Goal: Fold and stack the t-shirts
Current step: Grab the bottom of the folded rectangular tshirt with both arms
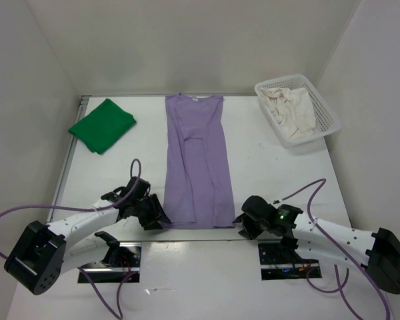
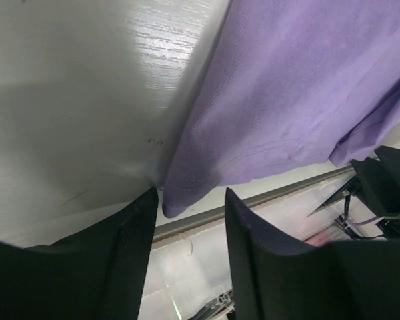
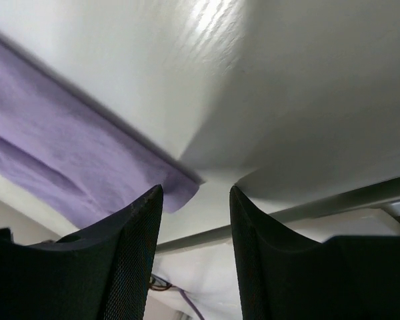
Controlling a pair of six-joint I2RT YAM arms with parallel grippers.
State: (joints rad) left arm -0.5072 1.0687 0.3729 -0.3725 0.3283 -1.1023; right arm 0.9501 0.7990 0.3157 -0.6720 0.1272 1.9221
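Note:
The lavender-purple t-shirt [image 1: 195, 160] lies flat as a long narrow strip down the middle of the table. My left gripper [image 1: 157, 220] sits at its near left corner. In the left wrist view the jaws [image 2: 190, 193] stand apart, with the shirt's corner [image 2: 180, 200] just between the fingertips. My right gripper [image 1: 243, 223] is at the near right corner, open, with the purple hem corner [image 3: 180, 193] beside its left finger. The green t-shirt [image 1: 102, 125] lies folded at the back left. The cream t-shirt [image 1: 292, 107] is bunched in the basket.
A white mesh basket [image 1: 307, 138] stands at the back right corner. The table's near edge, a metal rail [image 2: 280, 193], runs right under both grippers. White walls enclose the table on three sides.

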